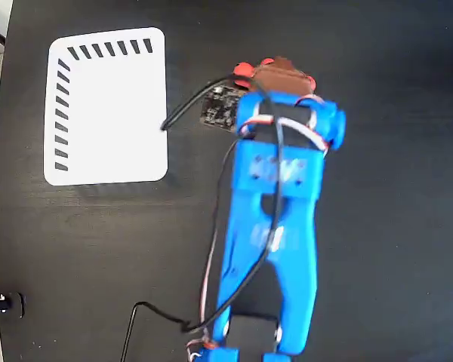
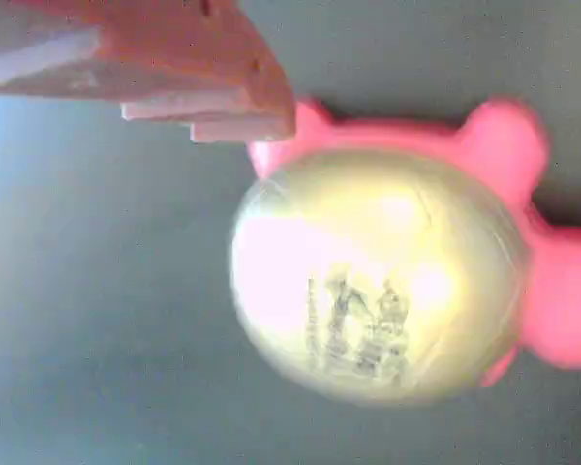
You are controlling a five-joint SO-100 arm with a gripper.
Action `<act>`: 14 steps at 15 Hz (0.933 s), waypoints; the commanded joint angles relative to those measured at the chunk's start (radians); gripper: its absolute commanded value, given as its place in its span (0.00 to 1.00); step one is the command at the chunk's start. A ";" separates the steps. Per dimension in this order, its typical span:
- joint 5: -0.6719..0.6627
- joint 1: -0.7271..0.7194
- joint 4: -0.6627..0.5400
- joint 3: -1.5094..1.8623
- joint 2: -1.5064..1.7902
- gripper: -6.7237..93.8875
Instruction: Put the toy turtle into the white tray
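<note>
Wrist view: turtle [image 2: 378, 281] fills the frame — glossy gold dome, smudged black print, matte pink-red limbs — lying on the dark table [image 2: 97, 339] just beside one stepped orange finger [image 2: 223, 87]. Gripper [image 1: 275, 72] state: cannot tell. Tray [image 1: 109, 113] — flat, white, rounded corners, slanted slots — sits apart, left in the fixed view.

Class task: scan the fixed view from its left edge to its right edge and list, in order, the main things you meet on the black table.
White tray → circuit board on the arm's wrist → toy turtle, only its red parts showing → blue arm, whose upper end reaches furthest right.
</note>
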 commanded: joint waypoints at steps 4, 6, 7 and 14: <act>0.012 0.066 0.077 -0.247 -0.124 0.63; 0.020 0.063 0.121 -0.302 -0.192 0.69; 0.026 0.060 0.147 -0.344 -0.229 0.69; 0.067 0.037 0.149 -0.443 -0.342 0.69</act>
